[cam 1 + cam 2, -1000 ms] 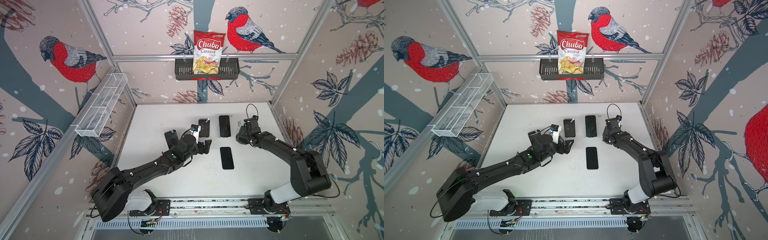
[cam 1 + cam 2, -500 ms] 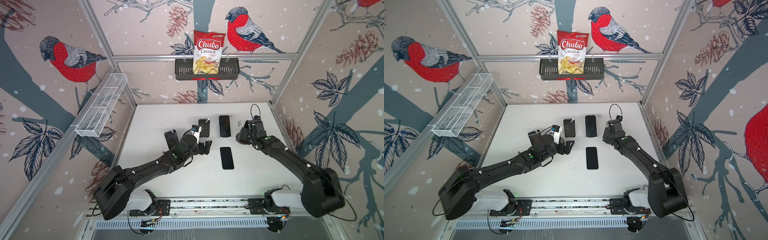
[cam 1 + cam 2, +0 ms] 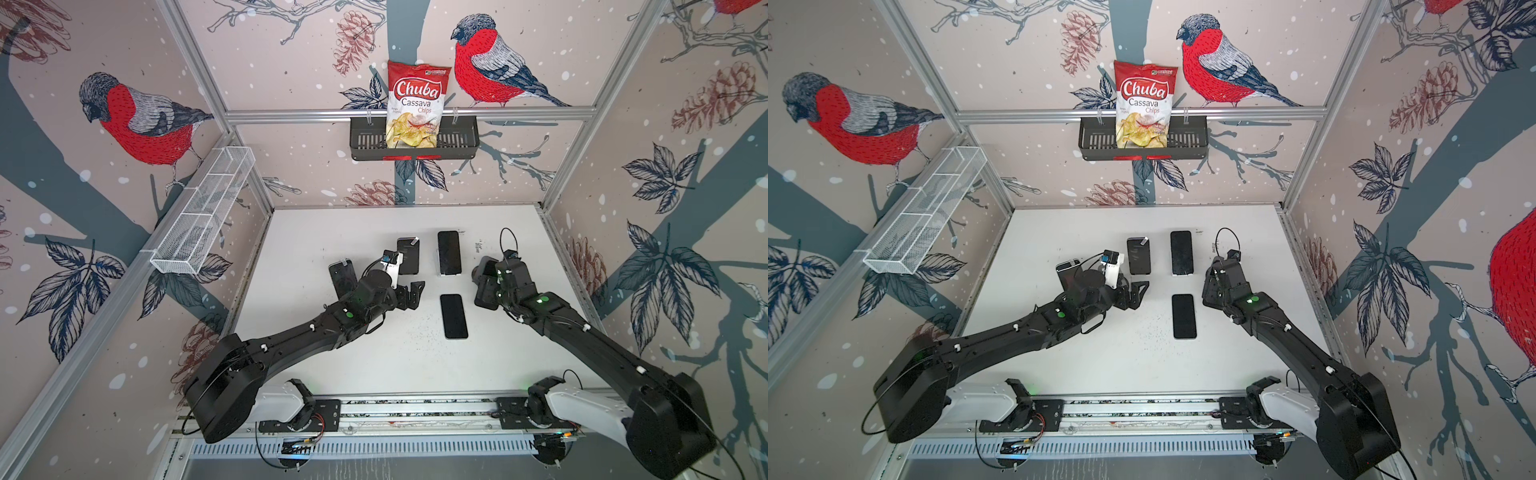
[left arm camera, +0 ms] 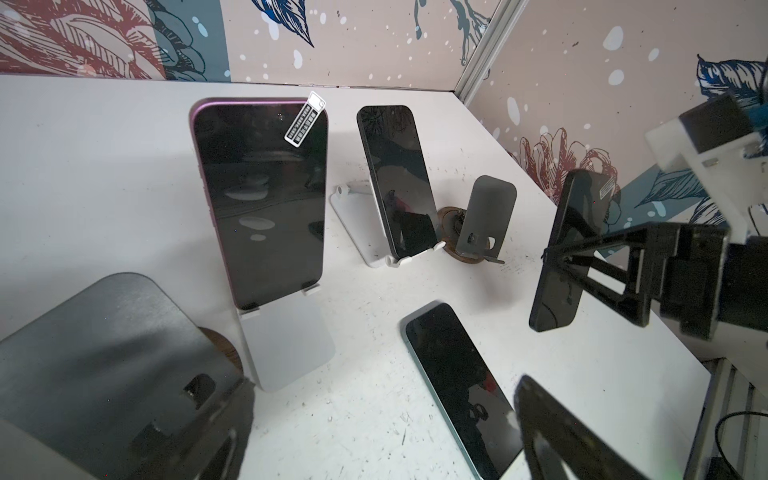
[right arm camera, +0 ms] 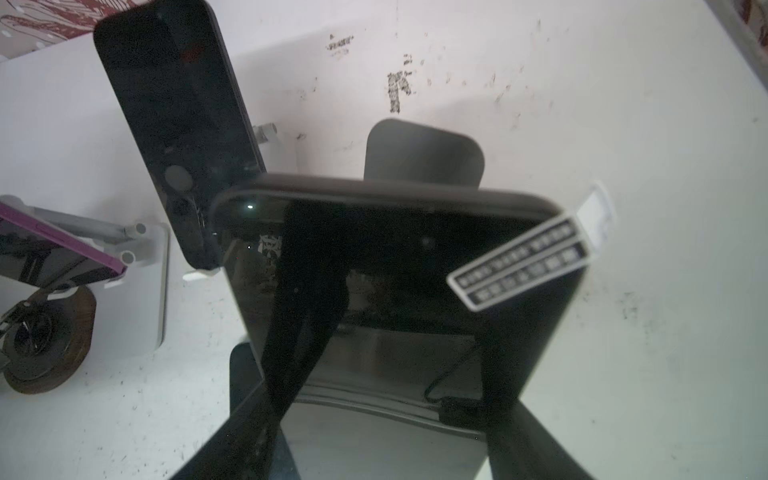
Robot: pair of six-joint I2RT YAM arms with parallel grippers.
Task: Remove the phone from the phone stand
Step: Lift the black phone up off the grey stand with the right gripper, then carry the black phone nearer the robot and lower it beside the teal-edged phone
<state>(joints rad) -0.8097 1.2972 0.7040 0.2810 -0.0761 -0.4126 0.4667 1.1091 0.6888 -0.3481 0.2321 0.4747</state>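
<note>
My right gripper (image 5: 405,266) is shut on a black phone (image 5: 399,241) with a white sticker, gripping its side edges. The phone hangs in the air just clear of the empty dark phone stand (image 5: 424,153). From the left wrist view, this phone (image 4: 569,249) hangs beside the stand (image 4: 486,220). In both top views the right gripper (image 3: 484,286) (image 3: 1212,286) is at the right of the table. My left gripper (image 4: 386,432) (image 3: 409,293) is open and empty, over bare table.
A purple phone (image 4: 262,199) and a black phone (image 4: 395,178) lean on white stands at the back. Another phone (image 4: 453,382) (image 3: 454,316) lies flat mid-table. An empty dark stand (image 4: 104,365) sits close by my left gripper. Walls enclose the table (image 3: 374,353).
My right gripper has drawn back a little toward the front with the phone, and that arm has swung lower to the right. The left arm has not moved.
</note>
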